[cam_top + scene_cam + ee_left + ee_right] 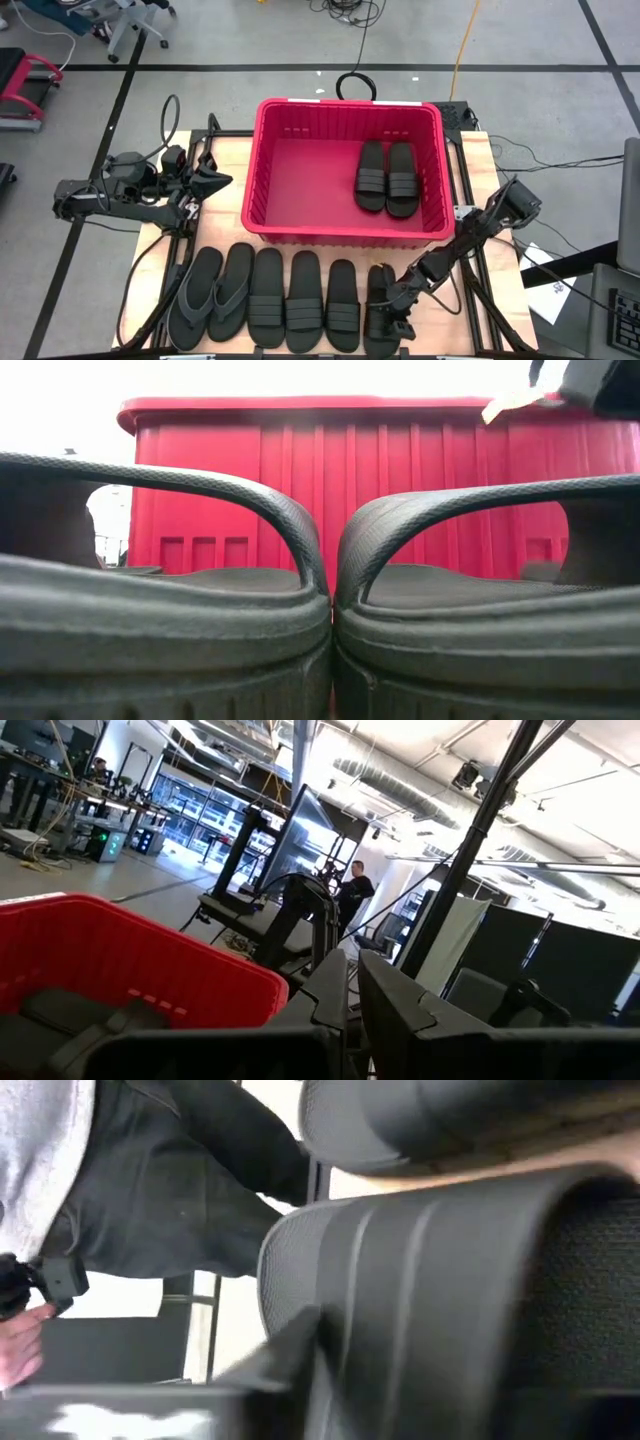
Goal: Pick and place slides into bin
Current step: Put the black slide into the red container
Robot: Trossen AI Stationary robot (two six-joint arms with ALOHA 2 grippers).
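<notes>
The red bin (255, 190) stands at the table's far middle, with two band-strap slides (387, 178) lying side by side on its floor at the right. Several black slides (285, 300) lie in a row along the near edge, the two leftmost with thong straps. My right gripper (392, 318) is low over the strap of the rightmost slide (378, 285), and that ribbed strap (450, 1280) fills the right wrist view. My left gripper (218, 182) is shut and empty, level with the bin's left wall. It also shows in the left wrist view (352, 1010).
In the low view two slides (160, 610) lie right at the camera, with the bin's wall (300, 480) behind them. A person (150, 1180) stands close beyond the near edge. Bare wood (480, 170) lies to the right of the bin. Cables (170, 110) run behind the left arm.
</notes>
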